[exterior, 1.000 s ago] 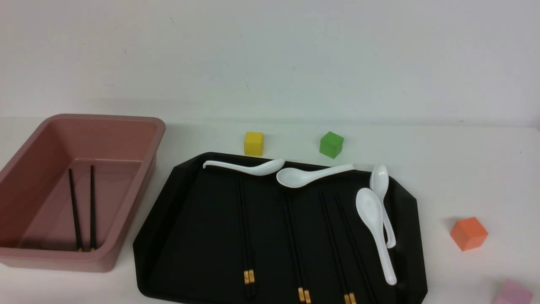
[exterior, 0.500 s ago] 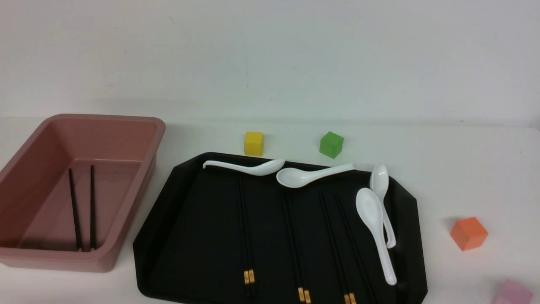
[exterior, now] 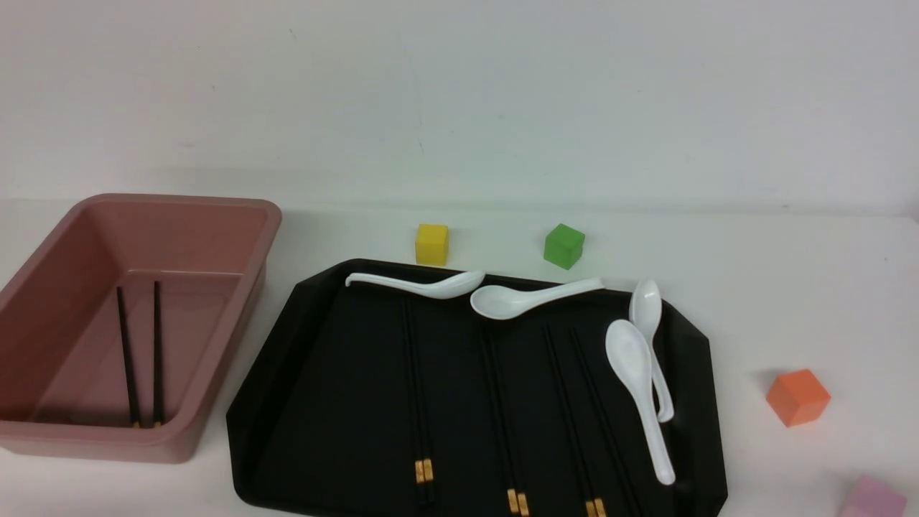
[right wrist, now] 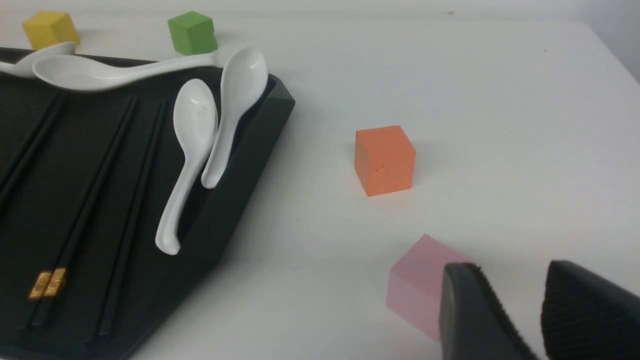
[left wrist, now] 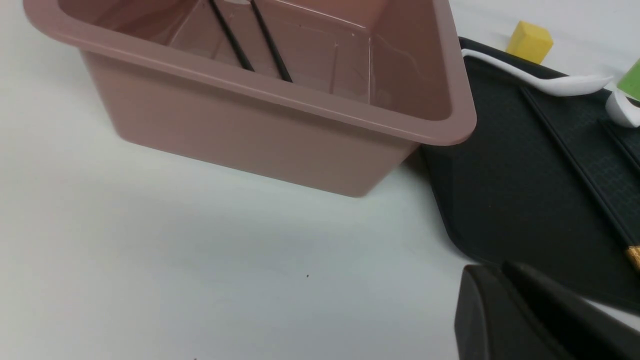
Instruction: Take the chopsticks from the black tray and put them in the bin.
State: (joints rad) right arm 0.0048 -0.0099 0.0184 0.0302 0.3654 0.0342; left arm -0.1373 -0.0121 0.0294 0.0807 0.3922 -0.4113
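Note:
The black tray (exterior: 337,402) lies at the front centre. Three pairs of chopsticks lie lengthwise on it: one left (exterior: 418,388), one in the middle (exterior: 500,409), and one right (exterior: 585,409) with a single dark stick beside it. Their gold bands point toward me. The pink bin (exterior: 215,205) stands to the tray's left and holds one more pair of chopsticks (exterior: 141,352). Neither gripper shows in the front view. My left gripper (left wrist: 492,272) is shut and empty, low over the table near the tray's (left wrist: 505,165) front left corner and the bin (left wrist: 280,102). My right gripper (right wrist: 510,272) is open and empty beside a pink cube (right wrist: 415,285).
Several white soup spoons lie on the tray: two along the far rim (exterior: 423,286) (exterior: 524,298) and two at the right (exterior: 635,373) (exterior: 650,323). A yellow cube (exterior: 431,244) and a green cube (exterior: 563,245) stand behind the tray. An orange cube (exterior: 797,396) stands to its right.

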